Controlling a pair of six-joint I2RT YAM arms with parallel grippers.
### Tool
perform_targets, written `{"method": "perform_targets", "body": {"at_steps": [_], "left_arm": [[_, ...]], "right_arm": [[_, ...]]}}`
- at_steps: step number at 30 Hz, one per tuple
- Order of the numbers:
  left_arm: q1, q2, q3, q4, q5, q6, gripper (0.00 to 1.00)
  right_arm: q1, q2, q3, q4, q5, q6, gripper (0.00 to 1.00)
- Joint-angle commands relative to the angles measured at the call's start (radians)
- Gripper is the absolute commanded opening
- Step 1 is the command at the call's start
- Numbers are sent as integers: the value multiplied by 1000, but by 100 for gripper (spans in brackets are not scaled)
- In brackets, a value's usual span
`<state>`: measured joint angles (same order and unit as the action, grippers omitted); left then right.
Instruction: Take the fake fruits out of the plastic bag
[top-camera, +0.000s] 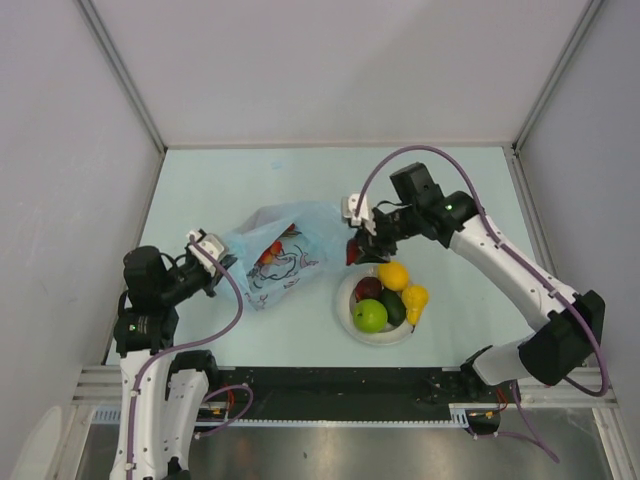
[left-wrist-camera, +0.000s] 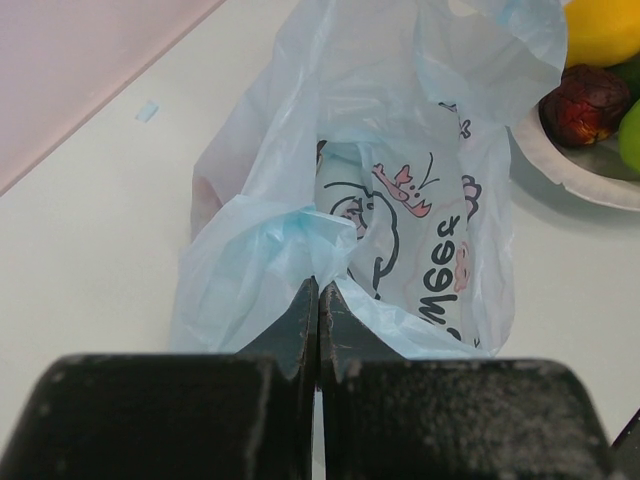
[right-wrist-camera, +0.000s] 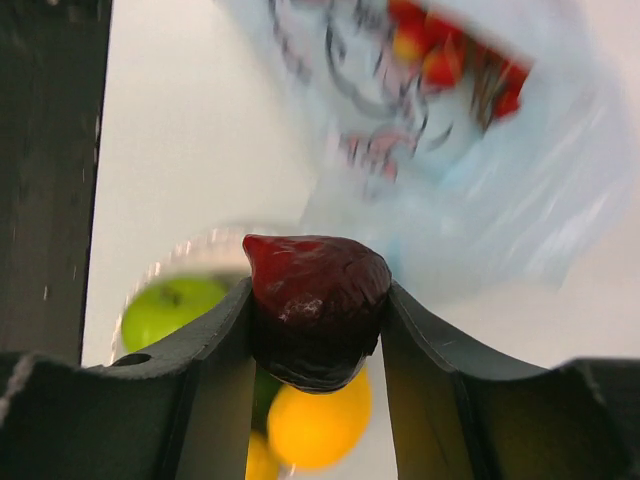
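The light-blue plastic bag (top-camera: 285, 240) (left-wrist-camera: 300, 150) (right-wrist-camera: 480, 190) lies crumpled at mid-table. My left gripper (top-camera: 222, 262) (left-wrist-camera: 320, 292) is shut on its near left edge. Red fruits (top-camera: 272, 250) (right-wrist-camera: 455, 55) show through the plastic inside the bag. My right gripper (top-camera: 357, 250) (right-wrist-camera: 318, 310) is shut on a dark maroon round fruit (right-wrist-camera: 318, 295), held high up behind the left part of the white plate (top-camera: 345, 300). On the plate lie a green apple (top-camera: 370, 316), a lemon (top-camera: 393, 275), a dark avocado (top-camera: 394, 306), a yellow pear (top-camera: 415, 300) and another maroon fruit (top-camera: 367, 288) (left-wrist-camera: 583, 103).
The white plate (left-wrist-camera: 570, 170) (right-wrist-camera: 190, 250) sits right of the bag, close to the table's front edge. The enclosure's grey walls stand on three sides. A small pale-blue scrap (left-wrist-camera: 147, 111) lies on the table behind the bag.
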<state>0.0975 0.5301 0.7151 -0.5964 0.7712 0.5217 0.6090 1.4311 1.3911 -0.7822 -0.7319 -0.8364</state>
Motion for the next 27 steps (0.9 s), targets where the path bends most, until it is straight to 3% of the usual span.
{"method": "perform_targets", "body": {"at_steps": [1, 8, 14, 18, 27], "left_arm": [[-4, 7, 4, 44, 27, -19, 0], [-4, 5, -3, 29, 22, -17, 0], [-4, 21, -2, 43, 27, -26, 0], [-4, 28, 7, 40, 28, -28, 0], [-4, 24, 7, 37, 19, -34, 1]], "right_arm": [[-78, -40, -66, -282, 75, -248, 32], [-28, -176, -269, -384, 164, -357, 29], [106, -316, -457, -257, 288, -280, 31], [103, -301, -461, -209, 342, -256, 32], [60, -236, -449, -80, 405, -379, 35]]}}
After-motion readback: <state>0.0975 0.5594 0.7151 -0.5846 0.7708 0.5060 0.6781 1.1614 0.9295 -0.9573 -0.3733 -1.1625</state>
